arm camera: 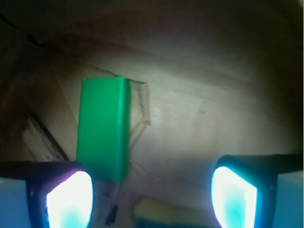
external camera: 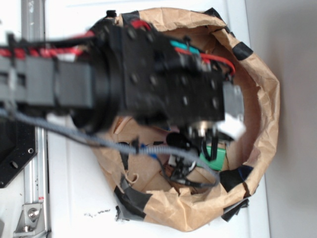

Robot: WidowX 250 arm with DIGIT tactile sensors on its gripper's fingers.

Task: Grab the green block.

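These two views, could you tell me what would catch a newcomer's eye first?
In the wrist view, the green block stands out, lying on brown paper just ahead of the left finger, with the open gripper glowing at the bottom edge. In the exterior view, the black arm fills the middle, reaching into a crumpled paper bowl patched with black tape.

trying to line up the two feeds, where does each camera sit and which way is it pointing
Exterior: above the scene looking down into the brown paper bag; the black arm fills the middle, its gripper reaching into the bag.
Wrist: mounted on the arm just behind the gripper, looking down at the bag floor; both fingertips glow at the bottom corners, spread apart.
Shared: the green block, seen in full by the wrist, only a sliver in the exterior view.
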